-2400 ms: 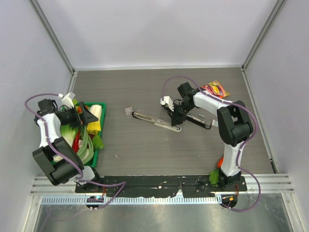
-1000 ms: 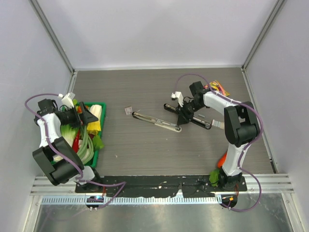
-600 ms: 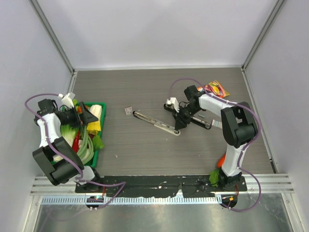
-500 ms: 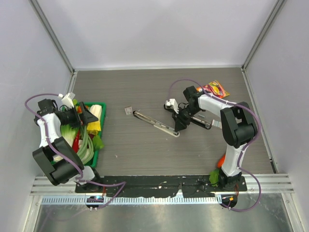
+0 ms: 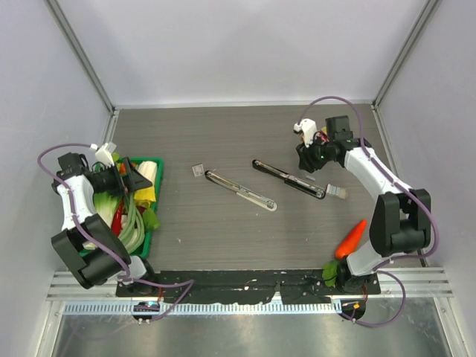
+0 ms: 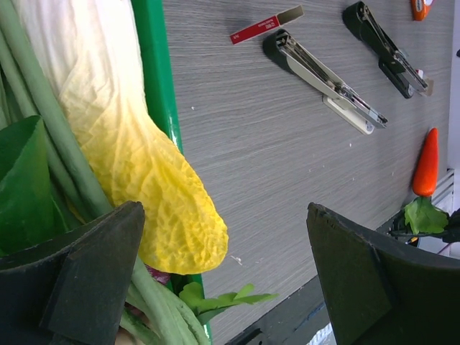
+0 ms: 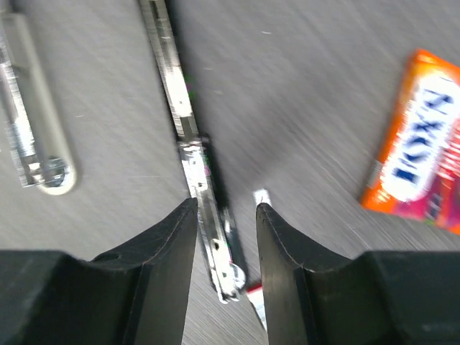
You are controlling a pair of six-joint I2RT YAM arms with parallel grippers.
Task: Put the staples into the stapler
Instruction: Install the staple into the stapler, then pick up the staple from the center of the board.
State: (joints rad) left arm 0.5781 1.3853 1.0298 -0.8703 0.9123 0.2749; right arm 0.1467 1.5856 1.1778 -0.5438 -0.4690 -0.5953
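Staples [image 6: 266,24] show red label in left wrist view, pale speck overhead; left fingers [image 6: 86,273] spread, right fingers [image 7: 162,251] narrowly parted.

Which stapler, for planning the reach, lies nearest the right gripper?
The black stapler, right of the silver one; the right gripper hangs part open above the table just behind it.

Grey wood-grain table [image 5: 223,238]: green tray [image 6: 153,72] (left edge), staples [image 5: 197,169], silver stapler [image 5: 240,190], black stapler [image 5: 288,178], carrot [image 5: 350,238], snack packet [image 7: 417,172].
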